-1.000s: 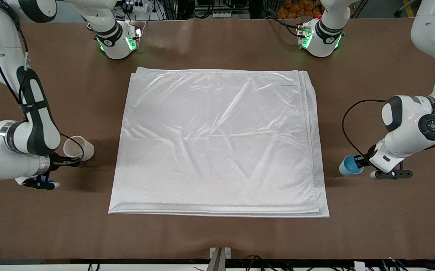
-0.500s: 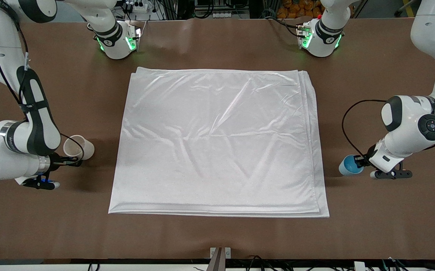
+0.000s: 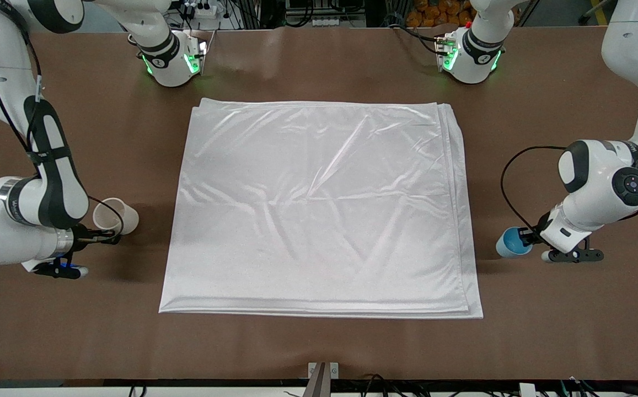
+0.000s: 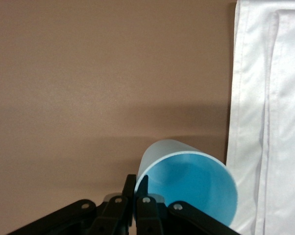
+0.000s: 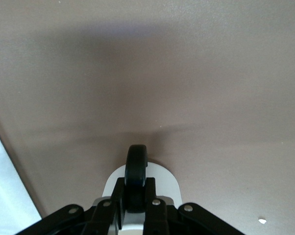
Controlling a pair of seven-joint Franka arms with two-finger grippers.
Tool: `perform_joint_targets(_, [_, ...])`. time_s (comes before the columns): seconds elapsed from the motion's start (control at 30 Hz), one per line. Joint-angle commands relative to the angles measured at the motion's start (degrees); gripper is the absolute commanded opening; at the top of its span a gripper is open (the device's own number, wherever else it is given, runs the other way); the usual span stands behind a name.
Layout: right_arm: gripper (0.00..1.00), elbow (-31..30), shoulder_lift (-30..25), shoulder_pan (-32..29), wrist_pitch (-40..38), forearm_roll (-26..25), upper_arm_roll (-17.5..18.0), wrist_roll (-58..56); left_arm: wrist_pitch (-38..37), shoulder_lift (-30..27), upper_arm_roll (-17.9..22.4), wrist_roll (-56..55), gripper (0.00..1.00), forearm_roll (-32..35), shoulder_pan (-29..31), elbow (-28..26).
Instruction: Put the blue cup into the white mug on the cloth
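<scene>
light-blue tapered blue cup, brighter inside

Glossy white arm shells with black joint bands, black cables, green-lit bases.

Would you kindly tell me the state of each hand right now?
Left hand: shut on the blue cup, pinching its rim.
Right hand: shut on the white mug, gripping its handle.
</scene>
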Motion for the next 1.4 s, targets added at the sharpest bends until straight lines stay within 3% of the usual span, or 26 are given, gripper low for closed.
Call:
perform_joint_targets(0.0, [0.1, 1.55, -0.53, 0.31, -2.78, 0.27, 0.35, 0.64, -0.75, -1.7, -0.74, -0.03, 0.0, 1.34, 0.06, -0.33])
perform_joint_targets(0.43, [0.12, 2.7, -0.79, 2.51, -9.55, 4.57, 1.49, 9.06, -3.56, -3.63, -1.54, -0.38, 0.0, 1.34, -0.82, 0.37])
perform_joint_targets(0.6, [0.12, 3.75, -1.58, 3.04, -11.74, 7.21, 3.5, 15.3, -3.56, -4.34, -2.15, -0.38, 0.0, 1.34, -0.91, 0.37])
perform_joint_targets(1.07, [0.12, 3.75, -1.58, 3.56, -11.13, 8.97, 13.52, 37.63, -6.37, -7.76, -5.75, -1.87, 0.0, 1.26, -1.0, 0.37])
perform_joint_targets(1.37, [0.12, 3.84, -1.67, 9.97, -6.84, 12.22, 14.41, 51.07, -9.09, -9.26, -9.7, -3.63, 0.0, 1.26, -1.0, 1.34])
